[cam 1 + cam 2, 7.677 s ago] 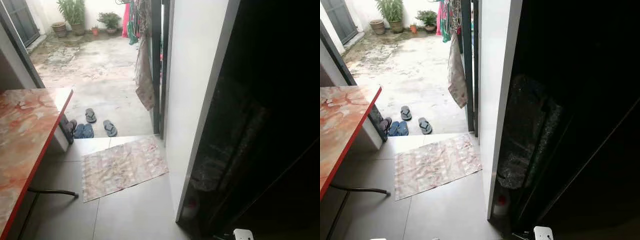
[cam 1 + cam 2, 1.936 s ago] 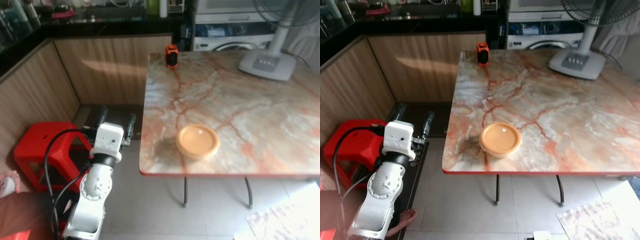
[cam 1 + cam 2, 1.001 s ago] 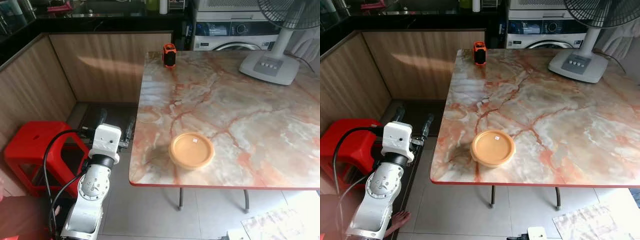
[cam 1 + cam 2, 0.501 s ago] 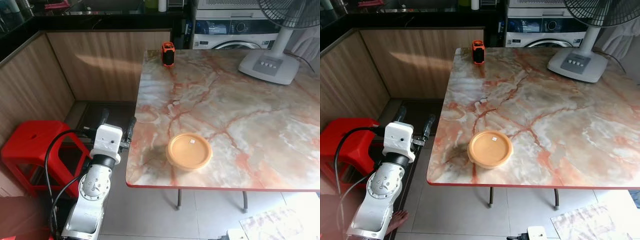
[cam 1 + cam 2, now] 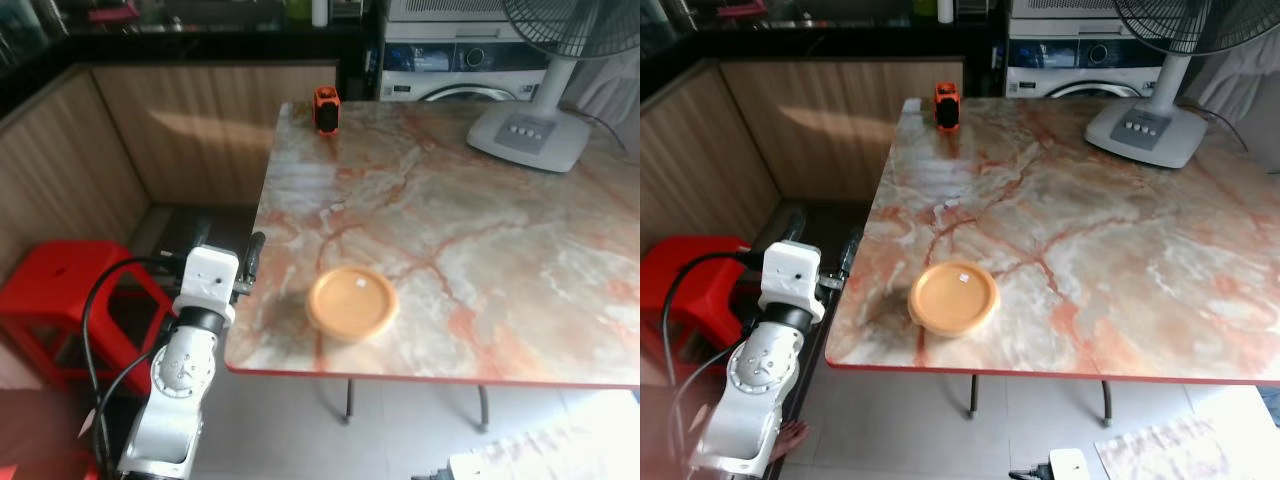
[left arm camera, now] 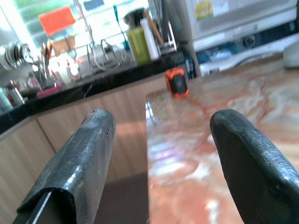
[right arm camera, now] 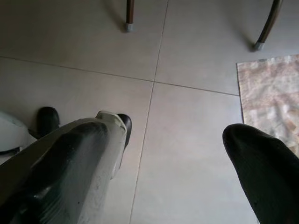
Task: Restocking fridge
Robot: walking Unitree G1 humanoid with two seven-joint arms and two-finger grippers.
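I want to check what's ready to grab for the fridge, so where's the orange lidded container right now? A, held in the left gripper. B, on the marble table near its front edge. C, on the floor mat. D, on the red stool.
B: the orange lidded container sits on the marble table near its front edge, while the left gripper, open and empty, is beside the table's left edge.

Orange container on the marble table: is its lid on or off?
On. The orange container shows a flat lid, bearing a small white sticker, covering its whole top; it sits upright near the marble table's front edge. Contents cannot be told.
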